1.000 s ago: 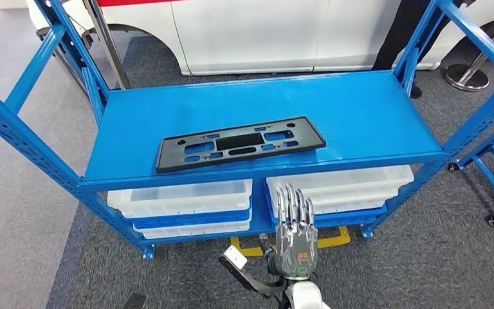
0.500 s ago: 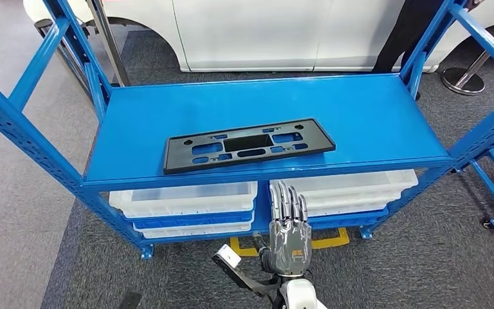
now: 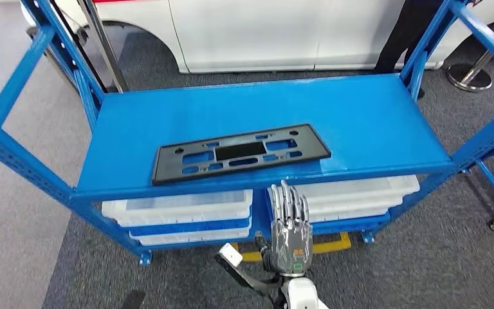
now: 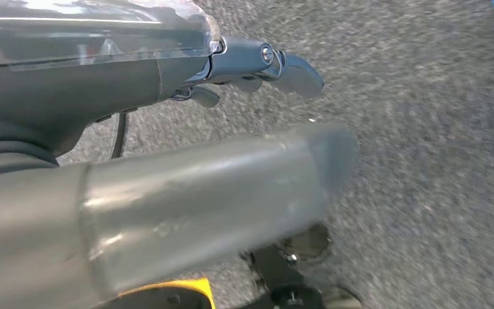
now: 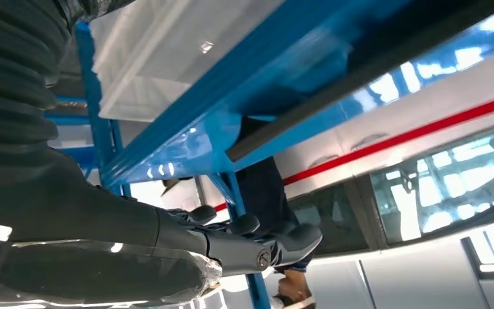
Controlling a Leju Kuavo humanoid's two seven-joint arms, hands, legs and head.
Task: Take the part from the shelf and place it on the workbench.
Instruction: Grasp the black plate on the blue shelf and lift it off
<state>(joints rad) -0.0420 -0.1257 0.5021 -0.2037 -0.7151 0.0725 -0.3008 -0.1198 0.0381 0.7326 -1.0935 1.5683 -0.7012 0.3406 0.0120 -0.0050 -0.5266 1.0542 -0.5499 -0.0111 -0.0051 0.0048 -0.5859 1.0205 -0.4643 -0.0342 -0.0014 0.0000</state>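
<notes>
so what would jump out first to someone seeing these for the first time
A long black plastic part with cut-out slots lies flat near the front edge of the bright blue shelf. Below and in front of that edge, the robot's right hand is raised, fingers straight, holding nothing.

Around the rack
White plastic bins lie stacked low; a white car stands behind, on grey carpet.

Right hand raised at the bottom centre of the head view, back toward the camera, fingers straight, slightly apart and pointing forward (holding nothing), silver forearm below it, left hand hanging low, fingers extended, empty
</notes>
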